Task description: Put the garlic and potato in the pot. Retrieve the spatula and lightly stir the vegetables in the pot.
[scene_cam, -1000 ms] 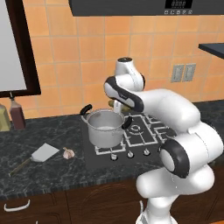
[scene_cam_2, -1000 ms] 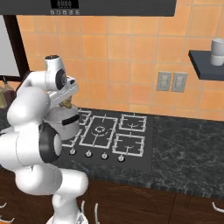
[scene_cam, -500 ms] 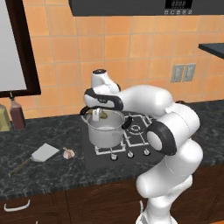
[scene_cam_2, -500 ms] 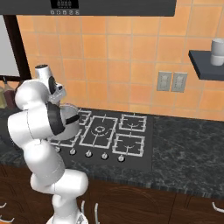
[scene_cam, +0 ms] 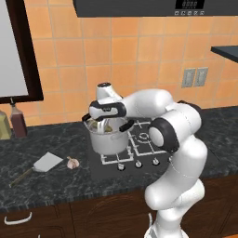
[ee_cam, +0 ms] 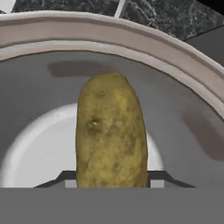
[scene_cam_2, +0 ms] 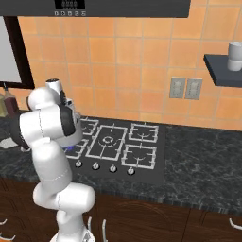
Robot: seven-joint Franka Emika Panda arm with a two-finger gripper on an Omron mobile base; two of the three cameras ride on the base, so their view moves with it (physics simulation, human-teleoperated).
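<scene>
Gripper [scene_cam: 103,126]: hangs over the mouth of the pot, jaws partly closed on the potato, one finger on each side of it.
Grip: in the hand view the potato [ee_cam: 110,131] stands lengthwise between the two dark tips, which press its lower flanks; it looks held, above the pot's pale floor.
Potato look: an elongated oval, yellow-brown with darker speckles and a small dimple left of centre.
Pot [scene_cam: 110,141]: shiny steel cylinder with two black side handles, standing on the near left burner of the stove [scene_cam: 148,139]; the arm's wrist covers most of its opening in the left base view.
Pot inside: grey wall and a bright round floor; the rim [ee_cam: 131,41] curves across the top of the hand view.
Garlic [scene_cam: 72,163]: small pinkish-white lumpy bulb on the dark speckled counter [scene_cam: 46,186], left of the pot and apart from it.
Spatula [scene_cam: 39,165]: flat light grey squarish blade with a thin brownish handle running toward the near left; it lies on the counter just left of the garlic, whether touching cannot be told.
Bottles [scene_cam: 18,122]: two stand at the far left of the counter by the wall.
</scene>
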